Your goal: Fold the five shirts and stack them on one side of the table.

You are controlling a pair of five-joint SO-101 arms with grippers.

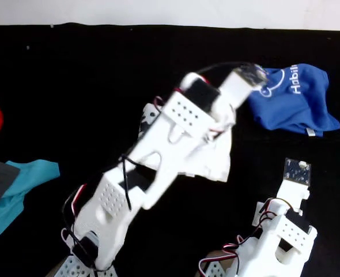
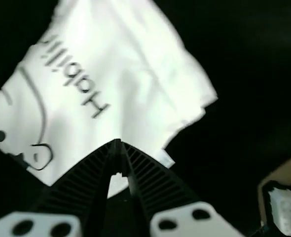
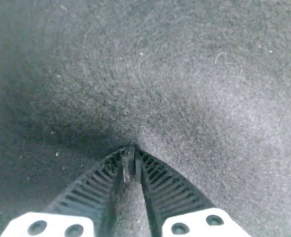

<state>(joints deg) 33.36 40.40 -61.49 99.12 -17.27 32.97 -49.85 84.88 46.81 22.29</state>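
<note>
High view: black felt table (image 1: 72,86) is lying open left of centre. White printed cotton shirt (image 1: 216,158) is sitting mid-table, left gripper (image 2: 118,145) pinching its edge. Crumpled blue shirt (image 1: 297,104) is lying far right, teal shirt (image 1: 26,179) hugging left edge. Right gripper (image 3: 130,153) is resting clenched and empty on bare felt.

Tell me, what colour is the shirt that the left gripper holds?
The shirt is white with dark print; the left wrist view shows it best.
</note>
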